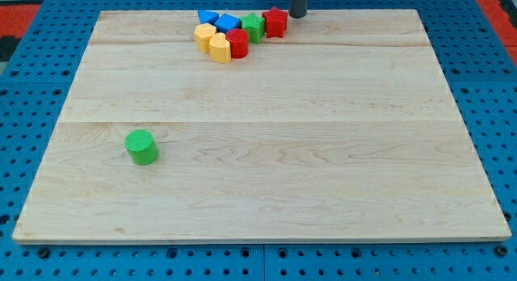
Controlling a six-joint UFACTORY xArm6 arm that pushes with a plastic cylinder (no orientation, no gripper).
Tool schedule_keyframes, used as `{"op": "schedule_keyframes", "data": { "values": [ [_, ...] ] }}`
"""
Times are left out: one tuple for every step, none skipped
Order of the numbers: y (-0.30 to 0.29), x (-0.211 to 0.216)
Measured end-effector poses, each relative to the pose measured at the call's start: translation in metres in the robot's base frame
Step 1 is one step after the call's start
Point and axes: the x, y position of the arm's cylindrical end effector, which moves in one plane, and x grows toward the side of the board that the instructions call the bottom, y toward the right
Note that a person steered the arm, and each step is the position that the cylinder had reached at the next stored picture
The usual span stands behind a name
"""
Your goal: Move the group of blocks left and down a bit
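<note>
Group sits at the far edge of the worktop (266, 192), a bit left of centre: two blue blocks (218, 21) farthest back, yellow block (204, 35) and a second yellow hexagonal block (219, 48) on the near-left, red cylinder (237, 43) in the middle, green star-ish block (254, 26), red star block (275, 22) on the right end. All touching or nearly so.

My tip (297, 15) is just right of the red star, close, contact not clear. The tool is a plain rod with nothing to open or close; only its lower end shows.

Step as I judge it: push from the far-right side so the cluster travels left and nearer together. Aim through the cluster's middle, go slowly; off-centre contact would likely peel the red star off and scatter the rest.

Lone green cylinder (141, 147) sits well apart, near-left, not part of this.

Blocks look matte, solid colour, smooth-sided; worktop is pale planked wood, visible grain.
</note>
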Motion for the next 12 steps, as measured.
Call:
{"op": "schedule_keyframes", "data": {
  "values": [
    [0.027, 0.008],
    [0.053, 0.03],
    [0.018, 0.04],
    [-0.004, 0.028],
    [-0.026, 0.017],
    [-0.045, 0.007],
    [-0.045, -0.002],
    [-0.045, -0.002],
    [-0.049, -0.001],
    [-0.063, -0.001],
    [-0.079, -0.001],
    [-0.091, 0.0]
  ]
}}
